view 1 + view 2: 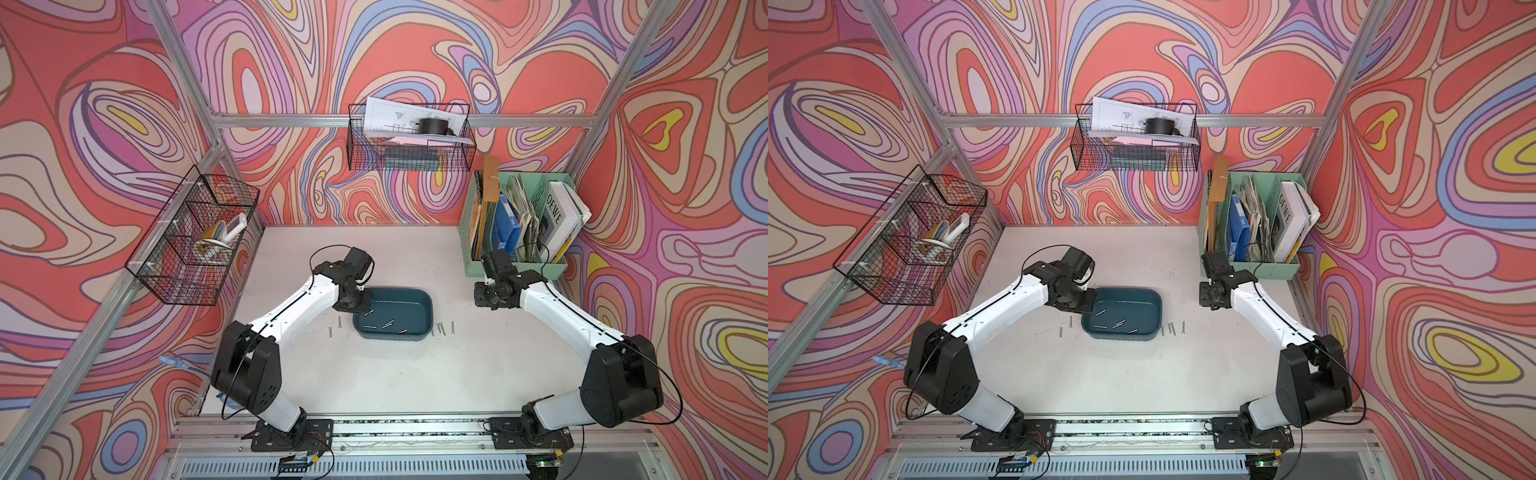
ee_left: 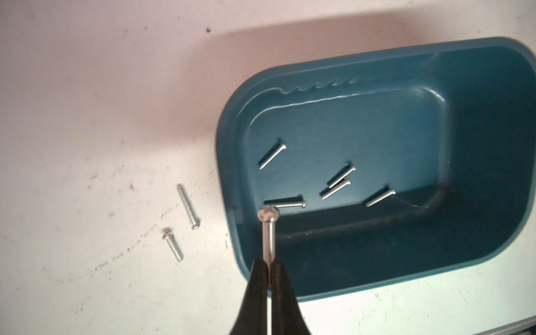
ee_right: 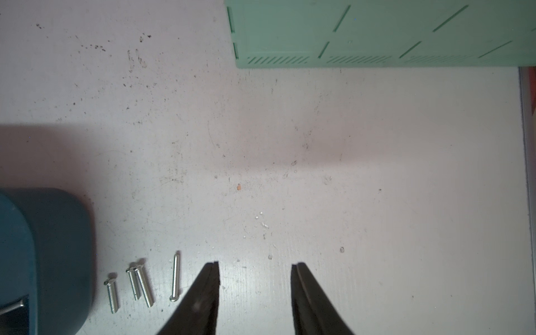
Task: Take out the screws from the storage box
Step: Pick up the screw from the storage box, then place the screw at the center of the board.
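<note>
Left wrist view: the left gripper [image 2: 270, 262], wrist pitched down over the storage box [image 2: 377, 59] rim, pinches one screw [image 2: 268, 237] by its tip. Five screws [image 2: 336, 188] lie inside and two loose screws [image 2: 187, 207] on the table [image 3: 377, 174]. Right of the box lie four screws [image 3: 142, 285]. The right gripper [image 3: 255, 266] hangs parted and empty before the mint file organizer [image 3: 377, 34], where a book [image 1: 555, 218] reads "OEWE".

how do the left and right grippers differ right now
The left gripper is shut on a screw; the right gripper is open and empty. The left gripper hangs over the box corner; the right gripper hangs over the table, outside the box. Both are black.
</note>
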Tool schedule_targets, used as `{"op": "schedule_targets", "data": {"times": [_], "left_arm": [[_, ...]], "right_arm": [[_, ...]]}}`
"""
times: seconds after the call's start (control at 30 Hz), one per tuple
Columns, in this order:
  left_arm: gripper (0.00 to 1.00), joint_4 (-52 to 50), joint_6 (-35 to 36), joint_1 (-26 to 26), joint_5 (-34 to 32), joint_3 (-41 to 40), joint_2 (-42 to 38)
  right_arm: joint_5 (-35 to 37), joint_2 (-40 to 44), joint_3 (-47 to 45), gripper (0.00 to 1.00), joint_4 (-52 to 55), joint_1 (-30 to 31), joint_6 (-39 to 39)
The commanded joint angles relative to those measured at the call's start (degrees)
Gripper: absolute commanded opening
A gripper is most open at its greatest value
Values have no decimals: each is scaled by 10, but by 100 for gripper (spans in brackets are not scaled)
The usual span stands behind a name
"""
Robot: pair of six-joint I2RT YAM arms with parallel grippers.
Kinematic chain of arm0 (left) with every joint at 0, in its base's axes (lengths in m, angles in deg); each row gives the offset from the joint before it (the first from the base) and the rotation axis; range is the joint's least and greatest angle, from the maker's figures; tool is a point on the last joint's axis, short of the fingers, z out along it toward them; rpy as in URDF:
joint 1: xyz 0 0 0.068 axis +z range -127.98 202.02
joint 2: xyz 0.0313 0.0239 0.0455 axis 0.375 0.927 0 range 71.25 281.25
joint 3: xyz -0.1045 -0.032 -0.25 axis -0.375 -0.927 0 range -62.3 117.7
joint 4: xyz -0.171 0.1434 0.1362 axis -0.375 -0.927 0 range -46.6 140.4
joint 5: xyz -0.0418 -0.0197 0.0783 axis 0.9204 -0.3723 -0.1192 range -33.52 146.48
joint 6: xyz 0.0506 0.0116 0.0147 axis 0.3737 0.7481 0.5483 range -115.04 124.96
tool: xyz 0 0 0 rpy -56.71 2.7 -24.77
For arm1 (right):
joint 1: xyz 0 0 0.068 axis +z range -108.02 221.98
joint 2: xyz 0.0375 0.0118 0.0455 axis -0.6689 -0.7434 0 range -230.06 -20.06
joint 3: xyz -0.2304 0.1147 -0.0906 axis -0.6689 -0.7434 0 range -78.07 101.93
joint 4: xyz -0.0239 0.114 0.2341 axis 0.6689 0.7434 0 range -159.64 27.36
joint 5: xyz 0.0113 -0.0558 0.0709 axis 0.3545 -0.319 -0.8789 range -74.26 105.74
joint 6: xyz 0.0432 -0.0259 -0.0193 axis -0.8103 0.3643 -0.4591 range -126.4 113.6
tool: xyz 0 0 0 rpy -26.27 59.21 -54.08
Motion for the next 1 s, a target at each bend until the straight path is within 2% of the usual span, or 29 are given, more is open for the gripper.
{"op": "schedule_targets", "data": {"times": [0.0,0.23,0.47,0.97], "left_arm": [[0,-6,-26,31,16,-38,-22],[0,46,-50,79,61,-107,-18],[0,69,-38,82,94,-103,51],[0,97,-54,83,78,-108,123]], "right_arm": [[4,5,-9,42,-17,-3,-1],[5,7,-15,42,-20,-3,4],[6,16,-23,42,-16,-3,-2],[5,23,-26,42,-12,-3,-12]]}}
